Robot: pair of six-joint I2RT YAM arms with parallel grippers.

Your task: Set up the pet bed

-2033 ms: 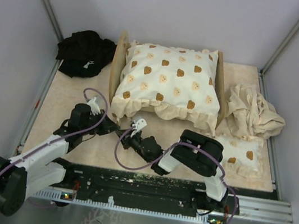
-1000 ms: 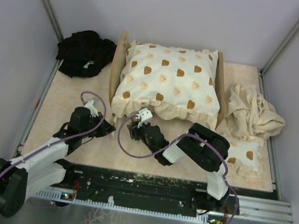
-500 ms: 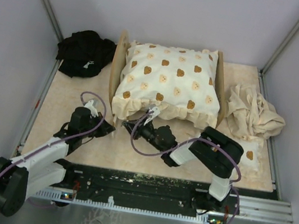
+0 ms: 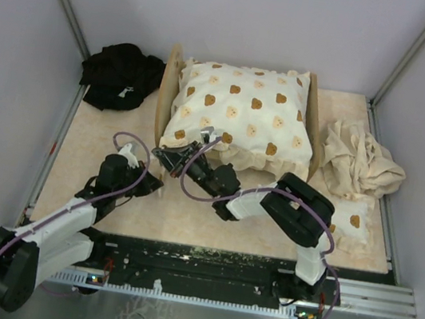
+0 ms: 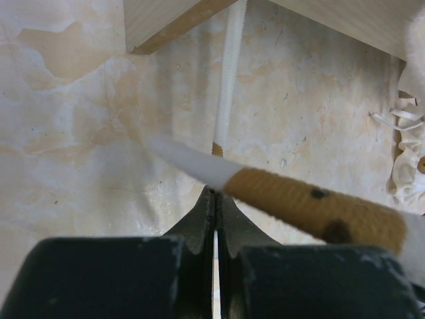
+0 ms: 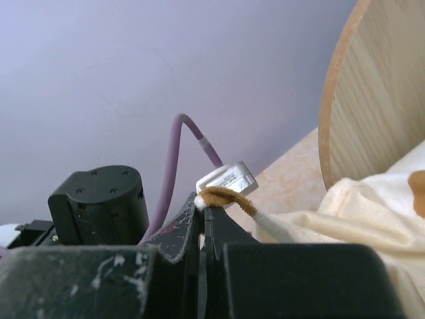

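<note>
The pet bed [image 4: 163,95] shows its two light-wood end boards; its mattress is hidden under a large cream frilled cushion with brown prints [image 4: 244,116]. My right gripper [image 4: 165,152] is at the bed's front left corner, shut on a thin cream and brown tie strap of the cushion, beside the rounded wooden board [image 6: 372,100]. My left gripper [image 4: 157,181] sits low on the floor just in front of that corner with its jaws together [image 5: 214,194]. A strip of the cream and brown cloth [image 5: 312,206] crosses its tips; I cannot tell whether it is pinched. The bed's wooden underside [image 5: 166,20] is ahead.
A black cloth [image 4: 116,75] lies at the back left. A crumpled plain beige cloth [image 4: 358,158] lies right of the bed. A small cream cushion with brown prints [image 4: 348,221] lies at the front right, partly behind my right arm. Walls enclose the mat.
My right gripper shut on the cushion's tie strap near the bed's front left corner and lifted it. My left arm stayed put.
</note>
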